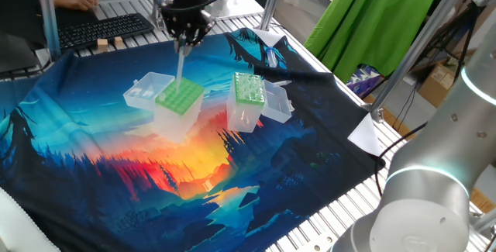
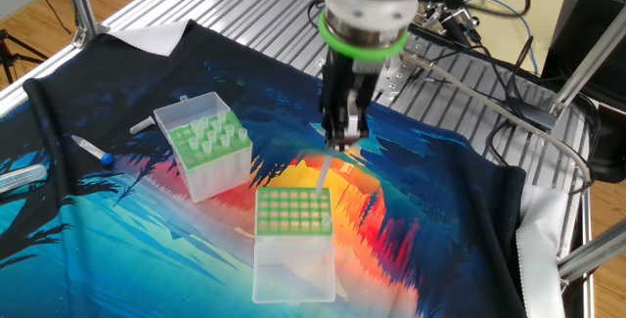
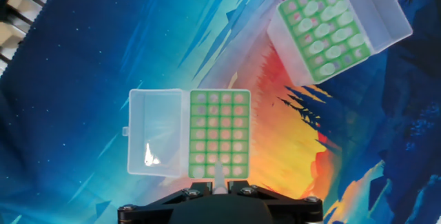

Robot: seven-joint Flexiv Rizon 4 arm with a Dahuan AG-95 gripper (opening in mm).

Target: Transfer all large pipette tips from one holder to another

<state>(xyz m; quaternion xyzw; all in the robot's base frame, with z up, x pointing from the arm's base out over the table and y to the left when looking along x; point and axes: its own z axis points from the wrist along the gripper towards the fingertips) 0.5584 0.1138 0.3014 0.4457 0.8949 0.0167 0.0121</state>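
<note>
My gripper [image 1: 186,41] [image 2: 339,142] [image 3: 219,186] is shut on one large pipette tip [image 1: 180,64] [image 2: 323,176] [image 3: 219,172], which hangs straight down. Its lower end is at the edge row of the darker-green holed plate of the other holder [image 1: 180,97] [image 2: 290,210] [image 3: 219,131], whose clear lid lies open beside it. I cannot tell whether the tip is inside a hole. The first holder [image 1: 249,89] [image 2: 201,142] [image 3: 324,27], with a light-green top, stands apart and carries several whitish tips [image 2: 210,134] [image 3: 324,41] upright.
Both boxes stand on a colourful printed cloth [image 1: 116,174] [image 2: 440,210]. A keyboard [image 1: 101,27] and a person's hand [image 1: 74,0] are at the far edge. A blue-capped marker [image 2: 93,150] and white paper [image 2: 147,36] lie near the first holder.
</note>
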